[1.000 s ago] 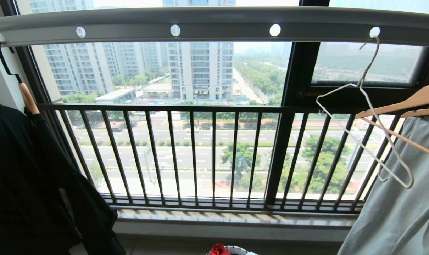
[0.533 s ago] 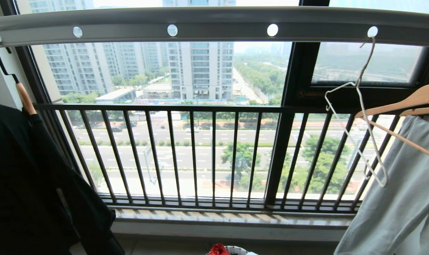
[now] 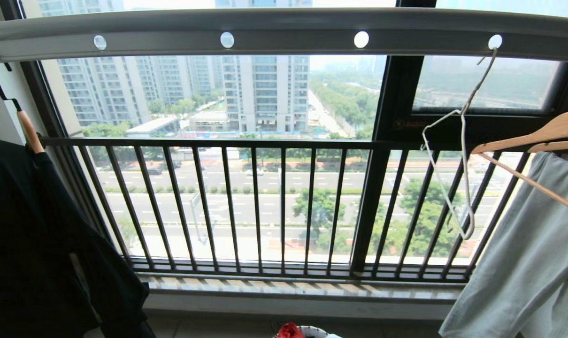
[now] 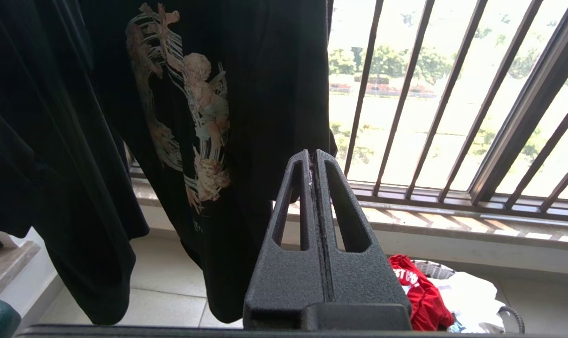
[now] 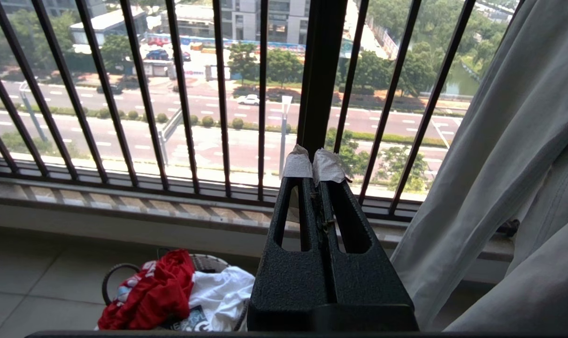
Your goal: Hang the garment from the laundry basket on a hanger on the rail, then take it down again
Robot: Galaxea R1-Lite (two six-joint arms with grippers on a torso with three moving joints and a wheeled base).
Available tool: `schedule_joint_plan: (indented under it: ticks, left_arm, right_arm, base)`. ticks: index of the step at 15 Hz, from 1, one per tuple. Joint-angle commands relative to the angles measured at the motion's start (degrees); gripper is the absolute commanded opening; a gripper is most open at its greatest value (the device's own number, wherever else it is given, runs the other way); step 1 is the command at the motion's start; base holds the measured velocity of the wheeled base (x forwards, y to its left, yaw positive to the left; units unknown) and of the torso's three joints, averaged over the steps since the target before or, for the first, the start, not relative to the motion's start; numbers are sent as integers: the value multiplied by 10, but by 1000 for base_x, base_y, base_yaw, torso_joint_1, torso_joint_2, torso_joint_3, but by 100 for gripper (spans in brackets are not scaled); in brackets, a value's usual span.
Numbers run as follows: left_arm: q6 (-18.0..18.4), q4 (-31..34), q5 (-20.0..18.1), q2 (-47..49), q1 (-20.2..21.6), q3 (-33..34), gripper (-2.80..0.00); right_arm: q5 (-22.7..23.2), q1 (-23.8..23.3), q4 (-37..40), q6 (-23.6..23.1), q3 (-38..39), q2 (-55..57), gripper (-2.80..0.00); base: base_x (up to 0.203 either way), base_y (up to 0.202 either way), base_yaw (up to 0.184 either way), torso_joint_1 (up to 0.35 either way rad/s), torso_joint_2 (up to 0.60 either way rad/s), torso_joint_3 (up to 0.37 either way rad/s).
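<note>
Left gripper [image 4: 313, 157] is seen with fingers pressed together, nothing held, beside the black printed T-shirt [image 4: 204, 103]. Right gripper [image 5: 314, 166] likewise closed and empty, facing the railing [image 5: 185, 94]. The garment [image 5: 155, 291] is crumpled over the rim of the laundry basket [image 5: 112, 277] on the floor. The hanger [image 3: 457, 155] is hooked at the rail [image 3: 284, 28], right end, bare.

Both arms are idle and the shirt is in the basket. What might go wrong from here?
1. The wire hanger hangs tilted from a hole in the rail, close beside the grey garment on its wooden hanger; reaching for it may snag either.
2. The red shirt lies bunched against white laundry in the basket, so both could lift together.
</note>
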Motion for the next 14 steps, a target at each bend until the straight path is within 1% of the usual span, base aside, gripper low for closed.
schedule_joint_plan:
  ticks: [1, 14]
  left_arm:
    - [-1, 0, 1, 1, 0, 0, -280]
    - [-1, 0, 1, 1, 0, 0, -280]
  right_arm:
    - [0, 0, 0, 0, 1, 0, -280]
    - [0, 0, 0, -2, 1, 1, -280]
  base:
    - [0, 0, 0, 0, 0, 0]
    - [0, 0, 0, 0, 0, 0]
